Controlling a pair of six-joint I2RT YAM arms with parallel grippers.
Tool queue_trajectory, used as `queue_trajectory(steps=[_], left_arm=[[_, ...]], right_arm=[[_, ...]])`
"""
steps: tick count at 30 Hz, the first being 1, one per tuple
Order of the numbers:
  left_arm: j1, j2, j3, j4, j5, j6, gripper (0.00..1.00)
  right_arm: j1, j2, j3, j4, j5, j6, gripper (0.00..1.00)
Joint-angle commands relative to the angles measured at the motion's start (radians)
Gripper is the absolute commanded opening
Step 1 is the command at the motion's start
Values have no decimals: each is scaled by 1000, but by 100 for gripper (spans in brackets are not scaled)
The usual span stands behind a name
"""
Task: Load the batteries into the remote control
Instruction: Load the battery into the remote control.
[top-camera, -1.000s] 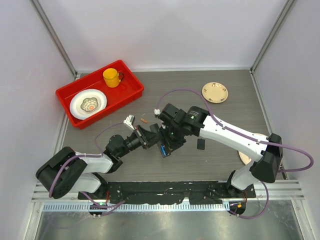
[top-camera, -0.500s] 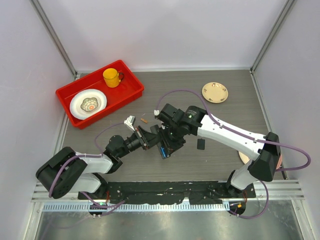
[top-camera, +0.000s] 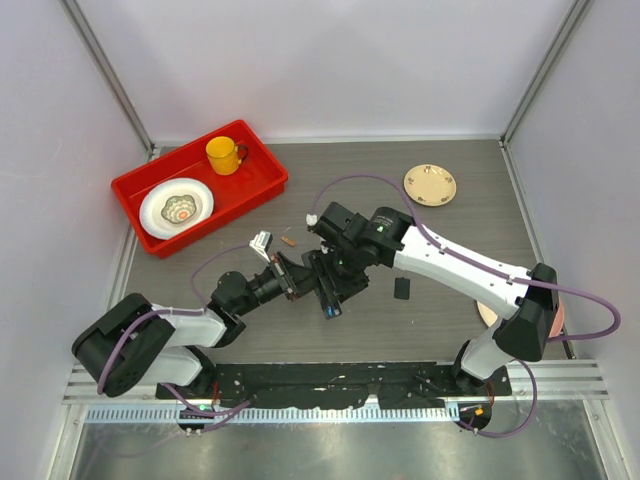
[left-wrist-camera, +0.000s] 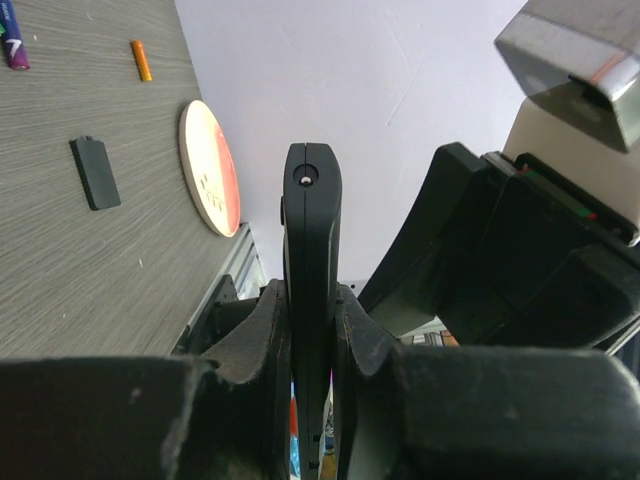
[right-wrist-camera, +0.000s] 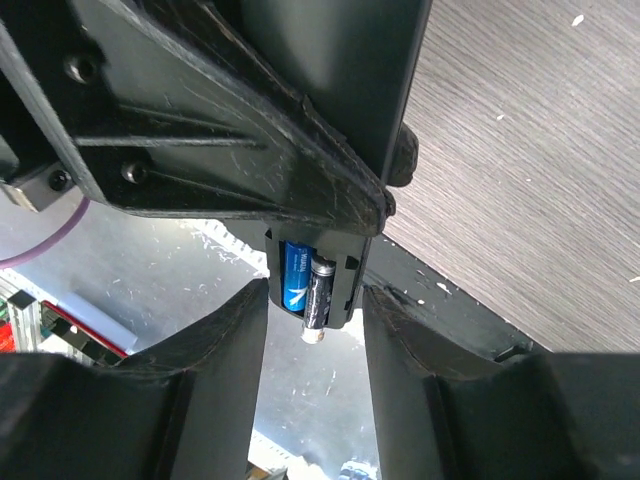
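The remote control (left-wrist-camera: 312, 230) held off the table (top-camera: 380, 330)
The left gripper (left-wrist-camera: 312, 305) pinches it tight, and it sticks straight out, far from the table's edges. The right gripper (right-wrist-camera: 314, 300) has its jaws apart round the end, with two batteries (right-wrist-camera: 306, 285) inside.

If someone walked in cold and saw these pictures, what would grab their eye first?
At the centre, the left gripper clamps the black remote control, and the right gripper stands open around its end, where two batteries sit in the compartment. Next comes the bright red tray at the far left, holding a yellow mug.
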Motion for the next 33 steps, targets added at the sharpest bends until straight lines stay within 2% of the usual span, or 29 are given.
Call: queue_trajectory(steps=[1,7,11,13,16,17,19,20,21,24,29,33], left_arm=[[-5,10,14,230,21,3,0],[-6,19,21,230,24,3,0],[-8,30,21,238,18,0,0],[-8,32,23,247,12,-9,0],[-6,32,25,256,1,-25,0],[-6,33,26,255,3,-26,0],[-5,38,32,259,6,-42,0],[-6,39,35,261,10,-46,0],[-5,42,40,264,10,-48,0],[-5,41,55,270,17,-59,0],[-6,59,86,268,41,-63,0],[-6,72,110,271,56,-75,0]], right_arm=[[-4,-8,70,1,12,8,50],[-4,-33,101,16,9,23,52],[-2,-133,87,103,41,18,52],[-4,-210,17,183,128,24,52],[-4,-405,-207,393,228,64,54],[-4,-451,-329,515,235,64,55],[-4,-586,-445,628,244,90,61],[-7,-618,-524,709,241,98,65],[-7,-649,-554,737,235,100,75],[-13,-712,-624,783,195,103,88],[-36,-714,-695,834,34,132,90],[-85,-724,-752,865,-37,161,87]])
